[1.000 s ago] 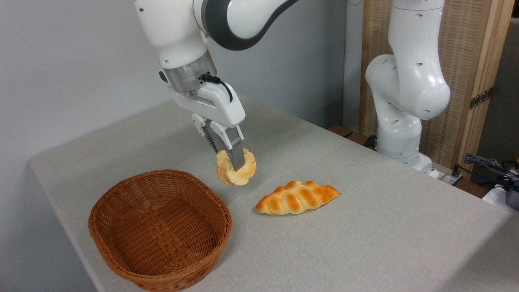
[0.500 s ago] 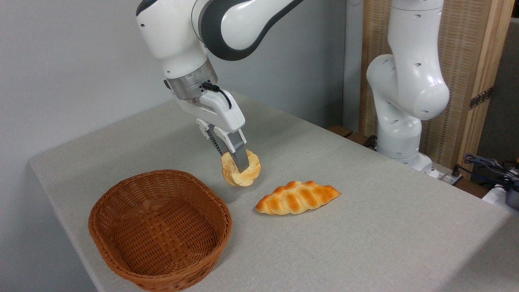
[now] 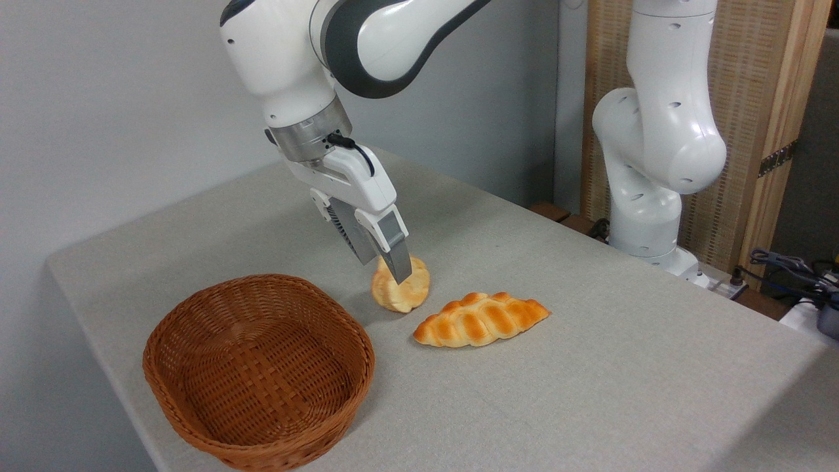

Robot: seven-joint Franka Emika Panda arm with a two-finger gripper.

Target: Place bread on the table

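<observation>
Your white two-finger gripper (image 3: 387,267) stands spread around the small pale-yellow lobed bun (image 3: 401,288), mid-frame on the grey speckled table (image 3: 590,367), between brown wicker basket (image 3: 259,370) and golden braided loaf (image 3: 480,319).

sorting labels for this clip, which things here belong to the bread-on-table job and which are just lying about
Part of the job:
- small round bun
- table
- gripper, around the bun

Just lying about:
- braided loaf
- wicker basket
- cables

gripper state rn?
Gripper: open, fingers spread either side of the bun, which rests on the table.
</observation>
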